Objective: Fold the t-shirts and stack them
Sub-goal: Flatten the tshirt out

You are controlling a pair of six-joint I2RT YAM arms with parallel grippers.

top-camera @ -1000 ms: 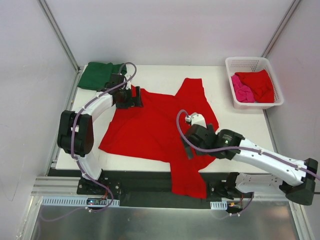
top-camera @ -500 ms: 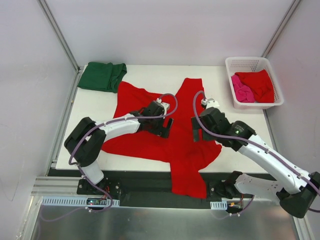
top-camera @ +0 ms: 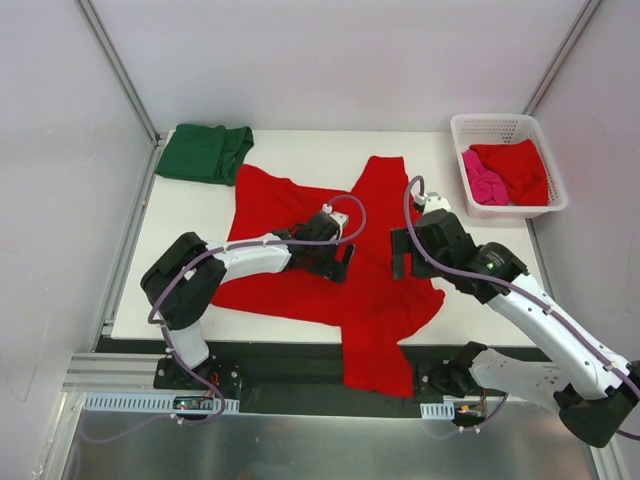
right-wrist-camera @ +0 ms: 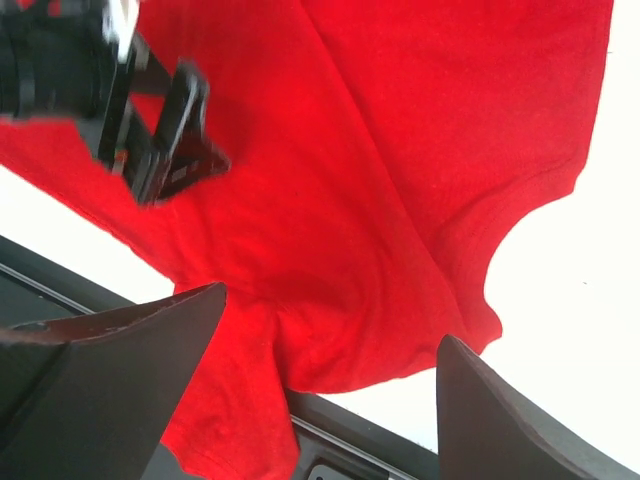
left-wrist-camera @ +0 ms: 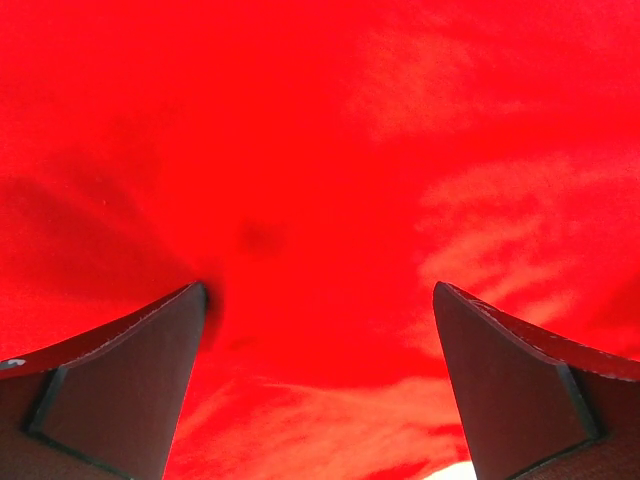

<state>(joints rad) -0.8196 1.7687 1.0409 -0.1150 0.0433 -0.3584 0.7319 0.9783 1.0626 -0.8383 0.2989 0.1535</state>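
A bright red t-shirt point(top-camera: 300, 250) lies spread out on the white table, one part hanging over the near edge point(top-camera: 375, 360). My left gripper point(top-camera: 342, 262) stands open low over its middle; in the left wrist view red cloth point(left-wrist-camera: 320, 120) fills everything between the fingers point(left-wrist-camera: 130, 380). My right gripper point(top-camera: 399, 262) hovers open above the shirt's right side, with nothing between its jaws point(right-wrist-camera: 333, 313). A dark green t-shirt point(top-camera: 205, 152) sits folded at the back left. Another red t-shirt point(top-camera: 520, 168) and a pink one point(top-camera: 484, 185) lie in the basket.
The white lattice basket point(top-camera: 495, 125) stands at the back right corner. Bare white table point(right-wrist-camera: 580, 330) shows to the right of the red shirt. The dark table front edge point(right-wrist-camera: 390, 445) runs below the right gripper. The left gripper point(right-wrist-camera: 160, 130) is visible in the right wrist view.
The left arm has swung from the back left, near the green shirt, to the middle of the red shirt. The right gripper has moved back from the near edge. Both stayed open.
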